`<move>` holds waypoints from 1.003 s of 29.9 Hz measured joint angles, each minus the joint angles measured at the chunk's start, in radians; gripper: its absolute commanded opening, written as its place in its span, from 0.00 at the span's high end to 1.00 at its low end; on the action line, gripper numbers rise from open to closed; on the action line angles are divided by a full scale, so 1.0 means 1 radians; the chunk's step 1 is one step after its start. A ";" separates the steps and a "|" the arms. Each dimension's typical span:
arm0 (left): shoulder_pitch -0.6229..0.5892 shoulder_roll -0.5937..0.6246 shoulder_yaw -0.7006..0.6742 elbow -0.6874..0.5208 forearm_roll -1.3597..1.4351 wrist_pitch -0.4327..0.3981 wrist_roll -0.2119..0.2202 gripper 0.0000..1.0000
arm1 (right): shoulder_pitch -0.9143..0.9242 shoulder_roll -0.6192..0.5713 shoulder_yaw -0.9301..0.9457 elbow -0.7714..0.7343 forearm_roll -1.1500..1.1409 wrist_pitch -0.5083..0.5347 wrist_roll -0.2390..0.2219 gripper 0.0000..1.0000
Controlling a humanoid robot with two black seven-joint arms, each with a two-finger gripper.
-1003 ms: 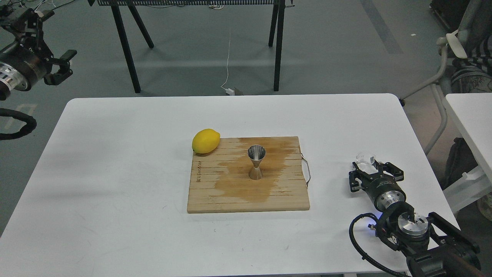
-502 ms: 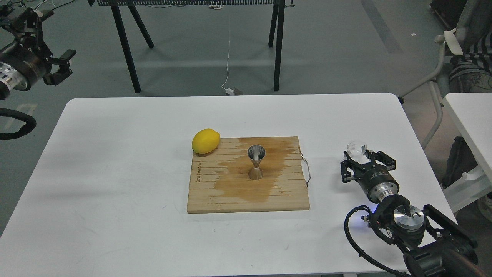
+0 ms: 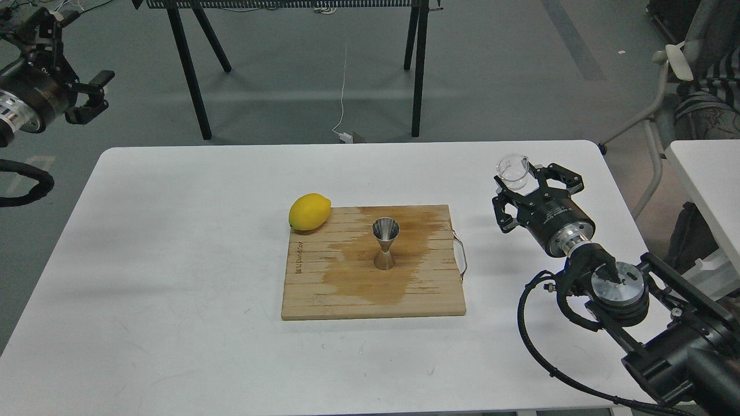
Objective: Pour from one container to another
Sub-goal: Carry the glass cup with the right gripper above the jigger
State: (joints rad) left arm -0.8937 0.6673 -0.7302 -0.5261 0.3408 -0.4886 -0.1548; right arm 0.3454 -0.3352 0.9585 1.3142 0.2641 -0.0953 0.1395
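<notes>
Above the right side of the white table (image 3: 173, 242), a small clear glass cup (image 3: 513, 171) is held upright by the right gripper (image 3: 529, 179), whose black fingers are closed against its sides; the cup is colourless with a thin rim and a small pouring lip, and whether any liquid is inside cannot be told. Well apart from it, near the middle of a wooden cutting board (image 3: 324, 289), a polished steel jigger (image 3: 385, 243) is seen standing upright, hourglass-shaped with a narrow waist, its upper cone open to the view (its contents cannot be made out). A broad darker wet-looking stain is spread over the board's slatted surface around the jigger, and a thin metal handle (image 3: 461, 257) is fixed to the board's right edge. A smooth yellow lemon (image 3: 309, 211) is set at the board's far left corner. Off the table at the upper left, the left gripper (image 3: 87, 98) is held with its dark fingers parted and nothing between them.
</notes>
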 measured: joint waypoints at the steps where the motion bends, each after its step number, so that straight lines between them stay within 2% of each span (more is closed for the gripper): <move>1: -0.001 0.000 0.000 0.000 -0.001 0.000 -0.001 0.00 | 0.019 -0.008 -0.019 0.003 -0.002 -0.007 -0.004 0.98; 9: -0.013 0.000 -0.002 0.000 -0.031 0.000 -0.001 0.00 | 0.187 -0.065 -0.202 0.009 -0.001 -0.025 -0.028 0.98; 30: -0.024 0.022 -0.002 0.000 -0.033 0.000 0.002 0.00 | 0.283 0.012 -0.388 0.006 -0.017 -0.064 -0.034 0.98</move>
State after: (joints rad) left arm -0.9181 0.6891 -0.7318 -0.5261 0.3075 -0.4886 -0.1528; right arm 0.6287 -0.3232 0.5707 1.3202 0.2469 -0.1595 0.1058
